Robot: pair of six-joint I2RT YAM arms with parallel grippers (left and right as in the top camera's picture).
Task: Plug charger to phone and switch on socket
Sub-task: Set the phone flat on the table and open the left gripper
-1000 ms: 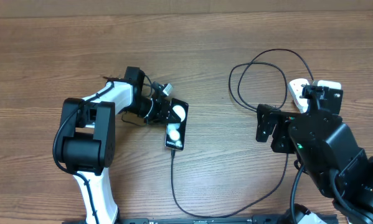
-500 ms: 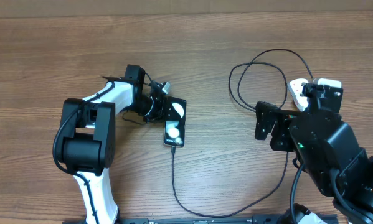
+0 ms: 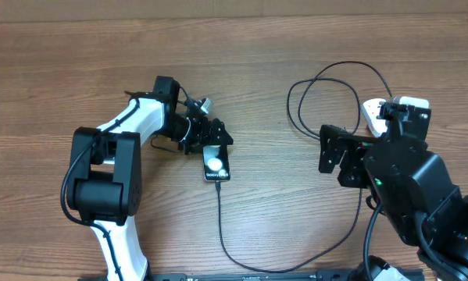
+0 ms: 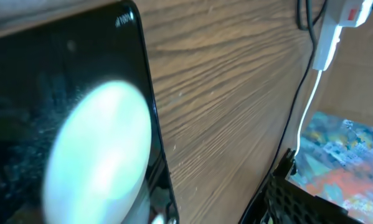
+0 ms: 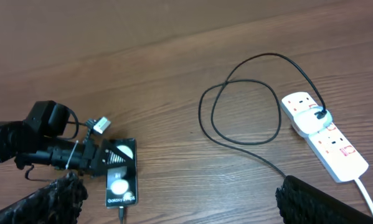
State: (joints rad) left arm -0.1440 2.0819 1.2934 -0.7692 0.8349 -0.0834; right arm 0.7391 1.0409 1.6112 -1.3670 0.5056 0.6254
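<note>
The phone (image 3: 216, 165) lies flat on the wooden table, its glossy black face showing white round spots; it also shows in the right wrist view (image 5: 121, 177) and fills the left of the left wrist view (image 4: 68, 124). The charger (image 3: 218, 215) is plugged into the phone's near end. Its thin cable runs right, loops (image 5: 200, 109) and ends at a white plug in the socket (image 5: 326, 143). My left gripper (image 3: 211, 137) stands open over the phone's far end, one textured finger (image 4: 292, 202) well clear of the phone's edge. My right gripper (image 5: 186, 208) hangs open left of the socket (image 3: 372, 113).
The right arm (image 3: 409, 187) covers part of the socket and the table's right front. The socket's white lead (image 5: 367, 196) runs off toward the near right. The left arm's white body (image 3: 128, 125) lies left of the phone. The table's far edge (image 3: 234, 17) is at the top.
My left gripper has gone from shut on the phone to open. The phone has swung from tilted to straight, with its far end now under the fingers. The right arm has hardly moved.
</note>
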